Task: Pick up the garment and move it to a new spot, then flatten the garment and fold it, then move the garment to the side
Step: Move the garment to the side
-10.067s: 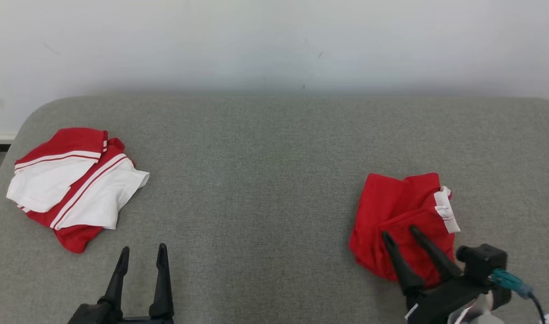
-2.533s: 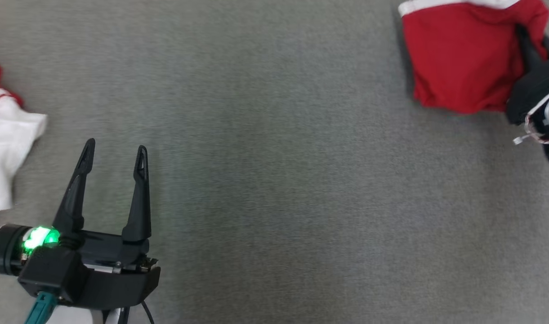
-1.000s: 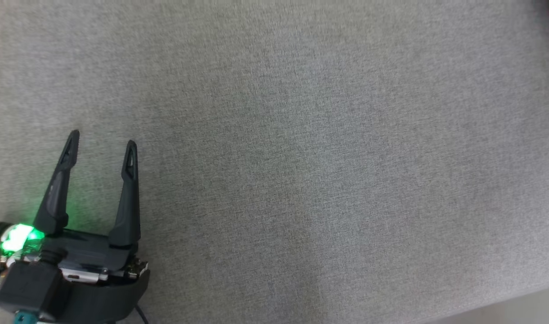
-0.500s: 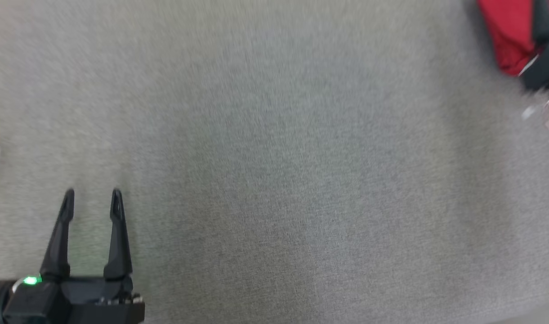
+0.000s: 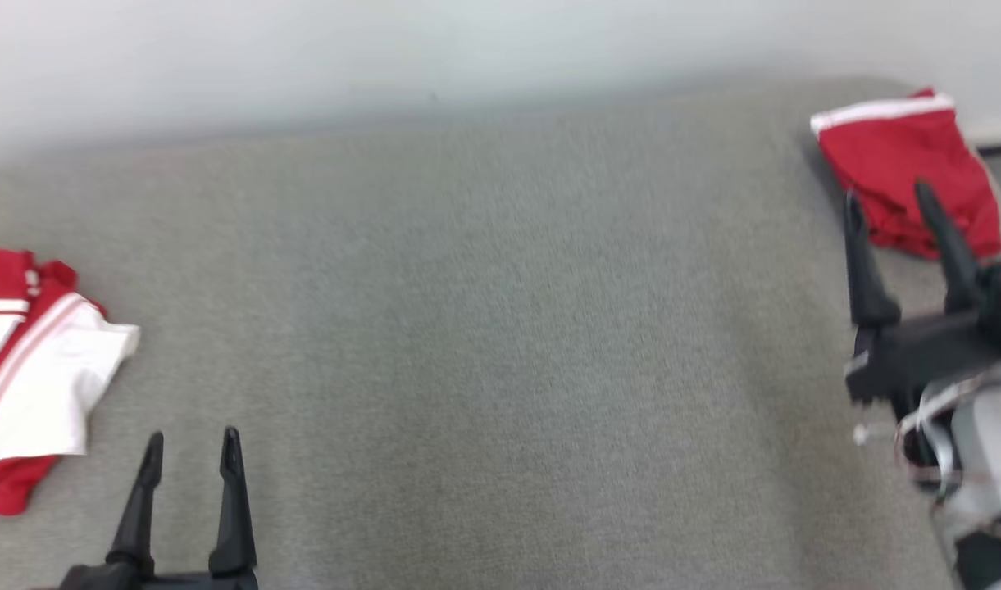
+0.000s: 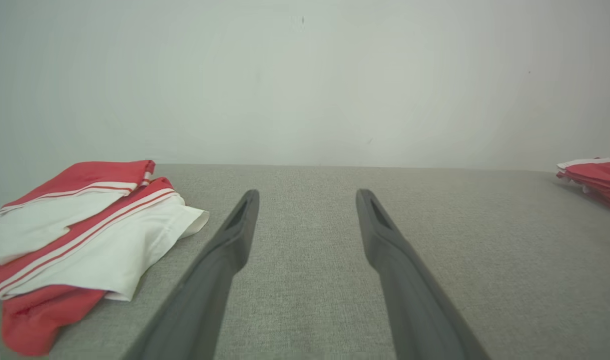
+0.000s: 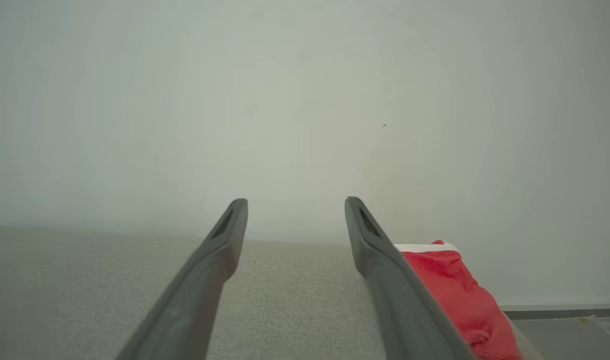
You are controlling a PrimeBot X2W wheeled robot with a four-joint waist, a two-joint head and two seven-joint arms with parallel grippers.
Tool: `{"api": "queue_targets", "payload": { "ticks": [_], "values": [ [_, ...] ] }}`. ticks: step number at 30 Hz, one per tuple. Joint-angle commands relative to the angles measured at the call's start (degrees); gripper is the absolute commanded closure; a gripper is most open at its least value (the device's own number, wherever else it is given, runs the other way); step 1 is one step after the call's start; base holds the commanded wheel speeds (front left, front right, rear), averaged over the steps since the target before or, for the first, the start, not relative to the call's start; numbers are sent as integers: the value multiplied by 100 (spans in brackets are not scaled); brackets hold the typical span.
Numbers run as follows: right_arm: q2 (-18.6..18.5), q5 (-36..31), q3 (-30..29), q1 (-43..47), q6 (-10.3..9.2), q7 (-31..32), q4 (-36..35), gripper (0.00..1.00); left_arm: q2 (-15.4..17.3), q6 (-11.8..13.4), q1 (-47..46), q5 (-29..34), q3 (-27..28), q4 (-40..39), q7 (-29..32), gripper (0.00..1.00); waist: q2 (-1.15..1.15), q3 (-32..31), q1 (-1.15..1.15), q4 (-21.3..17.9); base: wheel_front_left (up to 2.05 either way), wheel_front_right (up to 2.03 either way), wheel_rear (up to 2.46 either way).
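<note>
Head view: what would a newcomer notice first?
Two patches of red on the grey surface: a folded red garment at its far right corner, and a rumpled red-and-white garment at the left edge. The right gripper sits near the folded one, jaws open and empty.

Two garments on one grey padded surface [image 5: 500, 328]: one folded red garment [image 5: 902, 156] far right, one rumpled red-and-white garment [image 5: 41, 369] left. Two grippers: one left gripper [image 5: 193, 436], one right gripper [image 5: 887, 192].
</note>
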Motion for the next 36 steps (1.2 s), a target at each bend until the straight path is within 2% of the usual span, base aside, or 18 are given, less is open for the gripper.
{"api": "queue_targets", "payload": {
  "ticks": [1,7,16,25,36],
  "values": [
    [35,0,-45,243,5,-3,-92,0,-30,-19,107,9,16,45,-17,0,1,-466,2,251,0,0,0],
    [147,-48,-195,1280,5,32,-693,0,-64,-57,290,41,55,234,-17,0,1,-740,2,400,0,0,0],
    [656,-157,-538,2613,5,203,-1455,0,-97,-81,473,56,214,428,-17,0,1,-986,2,522,0,0,0],
    [1042,-354,-753,3349,5,243,-1920,0,-106,-97,443,70,185,654,-17,0,1,-1154,2,746,0,0,0],
    [1264,-564,-893,3649,5,234,-1913,0,-88,-131,463,52,164,839,-17,0,1,-1239,2,854,0,0,0]
  ]
}}
